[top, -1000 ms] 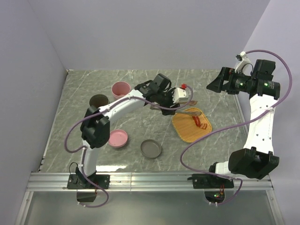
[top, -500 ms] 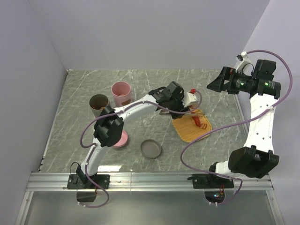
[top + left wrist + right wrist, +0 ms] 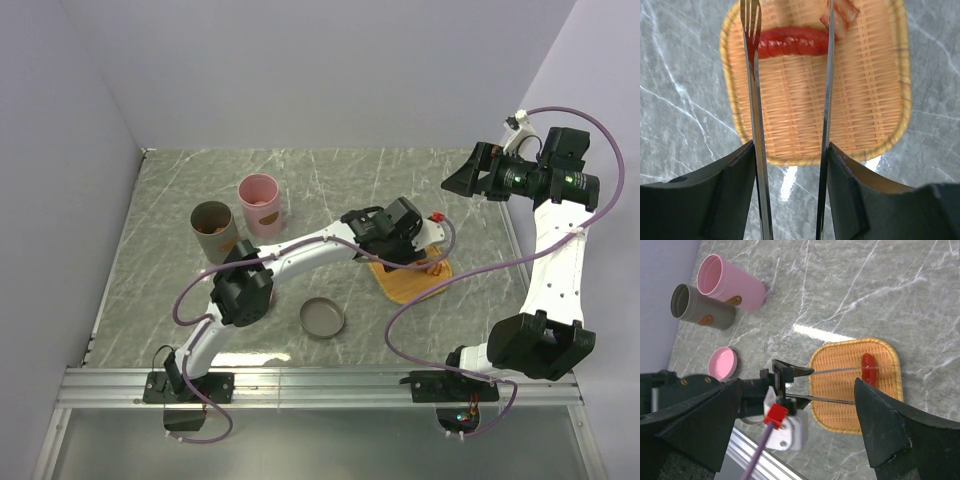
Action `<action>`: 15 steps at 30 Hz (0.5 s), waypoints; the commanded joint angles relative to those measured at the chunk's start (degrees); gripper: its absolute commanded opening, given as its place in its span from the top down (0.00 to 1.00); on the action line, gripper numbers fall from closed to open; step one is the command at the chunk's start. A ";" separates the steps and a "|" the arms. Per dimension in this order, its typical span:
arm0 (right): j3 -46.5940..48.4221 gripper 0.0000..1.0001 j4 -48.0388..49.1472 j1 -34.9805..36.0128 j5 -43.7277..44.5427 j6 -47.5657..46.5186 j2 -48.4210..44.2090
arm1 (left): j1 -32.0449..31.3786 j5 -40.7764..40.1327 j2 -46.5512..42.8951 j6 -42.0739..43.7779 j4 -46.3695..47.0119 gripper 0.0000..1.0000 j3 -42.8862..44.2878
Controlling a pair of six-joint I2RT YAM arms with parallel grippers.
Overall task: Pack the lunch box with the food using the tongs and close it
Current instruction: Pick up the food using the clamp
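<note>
My left gripper (image 3: 790, 150) (image 3: 418, 255) is part open, holding the silver tongs (image 3: 754, 125), one arm against each black finger (image 3: 715, 190). The tongs' arms stand apart above the orange wicker tray (image 3: 815, 100) (image 3: 400, 285). Their tips straddle a red sausage (image 3: 790, 42) (image 3: 867, 367), and a reddish strip (image 3: 840, 15) lies by the right tip. The lunch box's pink tub (image 3: 260, 205) and grey tub (image 3: 213, 228) stand open at the back left. My right gripper (image 3: 462, 178) (image 3: 799, 385) hangs open, high at the right, holding nothing.
A grey lid (image 3: 322, 318) lies near the front middle. A pink lid (image 3: 722, 362) lies by the left arm and is covered by that arm in the top view. Walls close in on the left, back and right.
The left arm has swung right and nearer with the tongs, from beside the tray's far edge to over it, and the tips now straddle the sausage. The right arm has not moved.
</note>
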 commanded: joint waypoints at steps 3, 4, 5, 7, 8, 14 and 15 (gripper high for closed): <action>1.21 0.00 1.49 -0.53 -0.45 0.41 -0.53 | -1.31 -5.95 0.80 -0.87 -3.32 0.41 3.11; 1.21 0.00 1.40 -0.61 -0.62 0.41 -0.53 | -1.49 -7.00 0.71 -0.78 -3.58 0.41 3.11; 1.21 0.00 1.49 -0.61 -0.62 0.41 -0.53 | -1.66 -7.36 0.45 -0.78 -3.93 0.41 3.02; 1.12 0.00 1.49 -0.53 -0.62 0.41 -0.62 | -1.84 -8.94 0.36 -0.52 -5.25 0.41 2.85; 1.21 0.00 1.40 -0.61 -0.71 0.41 -0.62 | -1.93 -9.64 0.44 -0.34 -5.78 0.41 2.76; 0.68 0.00 1.49 -0.79 -0.71 0.23 -1.67 | -2.10 -12.02 -4.64 -0.52 -5.17 0.41 -3.47; 0.68 0.00 1.49 -0.79 -0.80 0.23 -1.68 | -2.02 -12.02 -5.44 -0.52 -5.08 0.41 -4.87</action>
